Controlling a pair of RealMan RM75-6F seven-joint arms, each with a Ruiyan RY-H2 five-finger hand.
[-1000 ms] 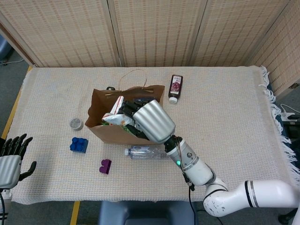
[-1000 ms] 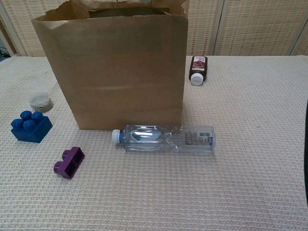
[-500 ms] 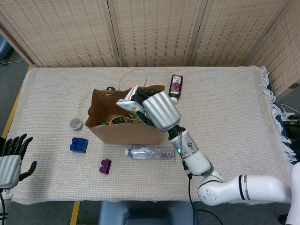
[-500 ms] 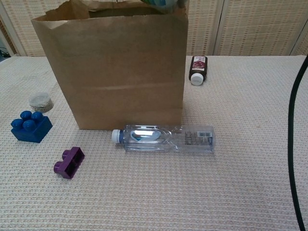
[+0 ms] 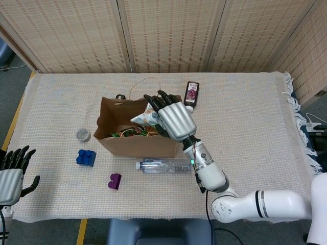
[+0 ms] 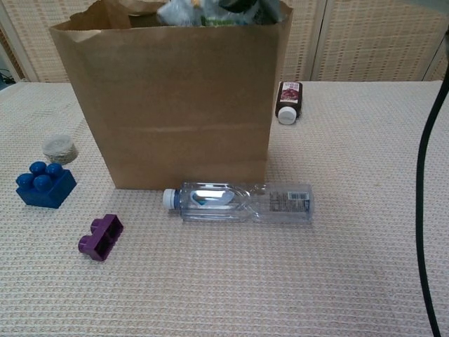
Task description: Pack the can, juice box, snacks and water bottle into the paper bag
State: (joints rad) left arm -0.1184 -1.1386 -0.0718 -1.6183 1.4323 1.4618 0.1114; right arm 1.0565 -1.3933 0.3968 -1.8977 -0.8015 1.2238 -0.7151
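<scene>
The brown paper bag [image 5: 130, 145] [image 6: 175, 112] stands open mid-table. My right hand [image 5: 173, 116] hovers over its right side, fingers stretched apart above a crinkled snack pack [image 5: 144, 117] [image 6: 186, 12] that pokes over the rim. More snack packs [image 5: 127, 133] lie inside. The clear water bottle [image 5: 162, 165] [image 6: 242, 201] lies on its side in front of the bag. The dark juice box [image 5: 191, 95] [image 6: 288, 100] lies behind the bag to the right. The small round can [image 5: 83, 135] [image 6: 58, 148] sits left of the bag. My left hand [image 5: 11, 173] waits open at the near left edge.
A blue brick [image 5: 86, 157] [image 6: 44, 185] and a purple brick [image 5: 115, 180] [image 6: 101, 236] lie on the cloth left of the bottle. My right arm's black cable [image 6: 424, 175] hangs at the right. Woven screens stand behind the table.
My right hand came down over the bag's right side and its fingers went from curled around the snack pack to stretched apart. The bag's right wall bulged outward.
</scene>
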